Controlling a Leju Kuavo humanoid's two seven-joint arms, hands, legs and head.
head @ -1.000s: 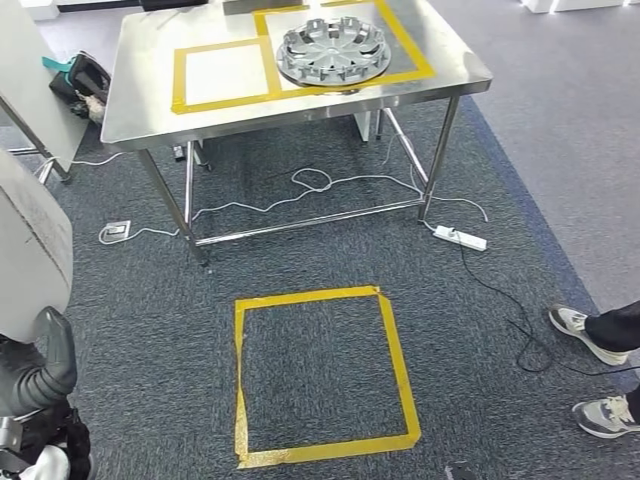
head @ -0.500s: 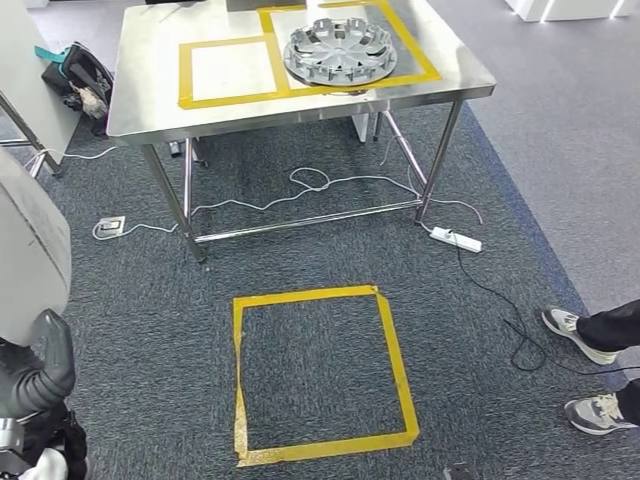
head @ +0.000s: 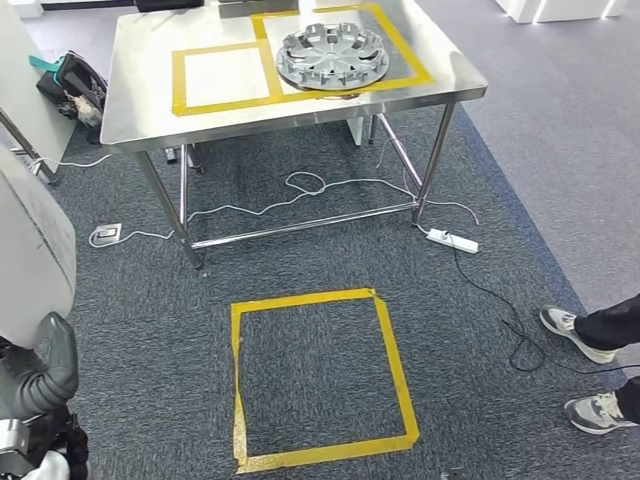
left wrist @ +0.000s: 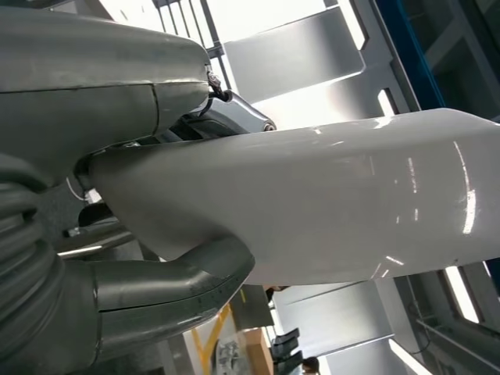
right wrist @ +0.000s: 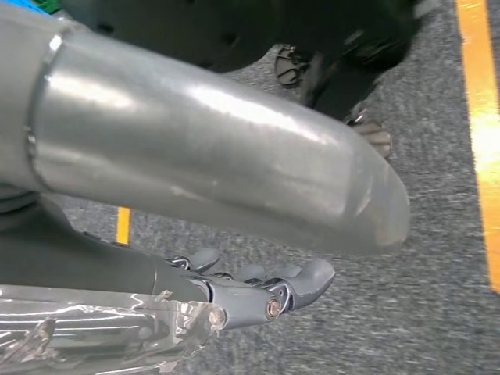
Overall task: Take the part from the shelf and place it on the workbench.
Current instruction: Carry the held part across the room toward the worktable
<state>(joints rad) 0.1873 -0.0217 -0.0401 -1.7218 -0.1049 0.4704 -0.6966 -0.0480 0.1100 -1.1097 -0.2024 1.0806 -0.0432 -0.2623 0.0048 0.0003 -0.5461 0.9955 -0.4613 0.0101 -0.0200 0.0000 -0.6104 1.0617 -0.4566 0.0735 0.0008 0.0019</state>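
left hand grips white part | right hand empty, fingers apart

Brushed steel workbench, glossy white part, rough grey carpet

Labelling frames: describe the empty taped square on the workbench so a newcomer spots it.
Start at the steel workbench. Two yellow-taped squares sit side by side on it; the one wanted is the smaller square. Its neighbour holds a silver wheel cover, while this one frames only a bare white patch.
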